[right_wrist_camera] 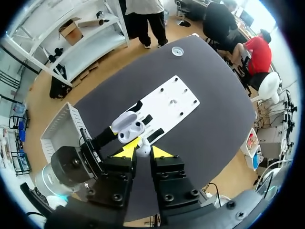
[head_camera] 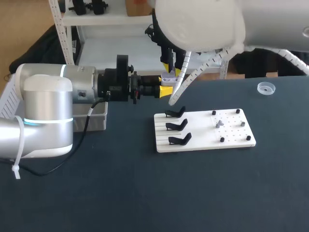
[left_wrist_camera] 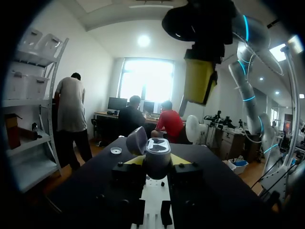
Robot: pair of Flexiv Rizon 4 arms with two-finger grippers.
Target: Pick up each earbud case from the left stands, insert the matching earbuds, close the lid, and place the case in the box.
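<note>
An open white earbud case [left_wrist_camera: 157,151] with its lid [left_wrist_camera: 137,140] tipped back sits between the fingers of my left gripper [left_wrist_camera: 156,160], which is shut on it above the table, behind the white board's left end. In the head view the case [head_camera: 168,78] is just under my right gripper [head_camera: 172,70]. My right gripper [right_wrist_camera: 143,150] is shut on a small white earbud [right_wrist_camera: 143,150] and hangs directly over the open case [right_wrist_camera: 127,129]. Three black stands [head_camera: 176,125] on the board's left side hold nothing.
The board's right half carries small black pegs [head_camera: 222,139] and a small grey piece [head_camera: 218,123]. A white box [head_camera: 99,118] stands at the table's left edge behind my left arm. A clear round dish [head_camera: 265,88] lies at the far right.
</note>
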